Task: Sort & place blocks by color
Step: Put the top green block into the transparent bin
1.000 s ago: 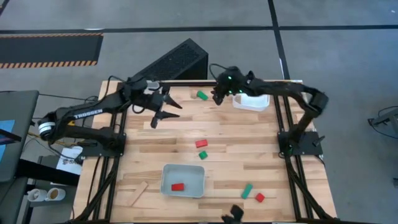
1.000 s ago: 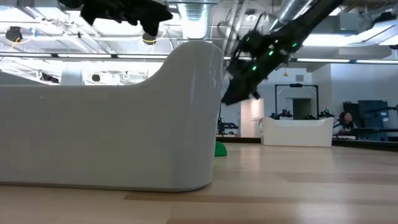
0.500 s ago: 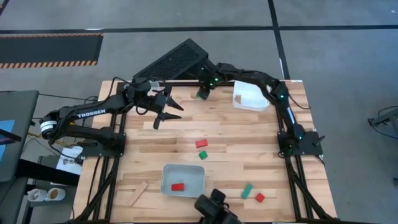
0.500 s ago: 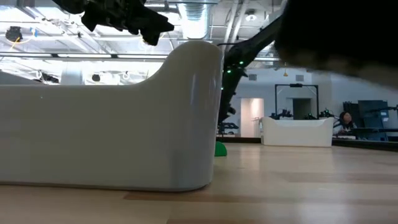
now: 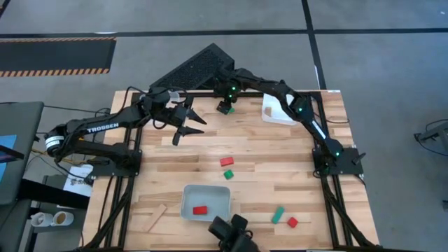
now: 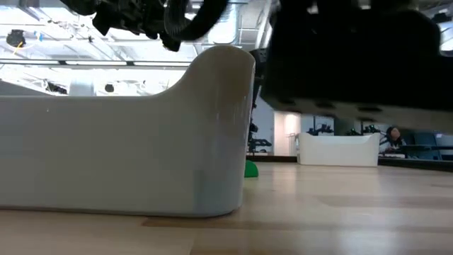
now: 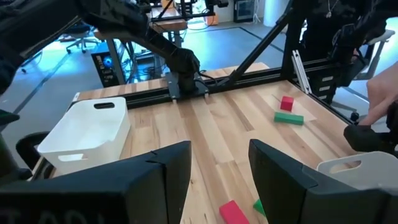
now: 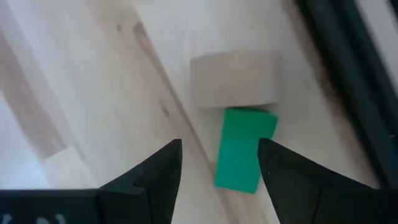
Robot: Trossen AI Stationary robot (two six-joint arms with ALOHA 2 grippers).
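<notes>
My right gripper reaches to the table's far edge and hangs open over a green block. That block lies flat on the table, one end against a plain wood block. The open fingers stand on either side of it, apart from it. My left gripper waits open above the table's far left part. A red block lies in the translucent tray. Red and green blocks lie mid-table. Another green and red pair lies toward the near right corner.
A white tray sits at the far right. A plain wood bar lies near the near left corner. A dark object stands at the near edge and blocks much of the low view. A person's hand shows near it.
My right gripper has moved from beside the white tray toward the table's left along the far edge and now hangs over the green block. The dark object at the near edge has shifted left, in front of the low camera.
</notes>
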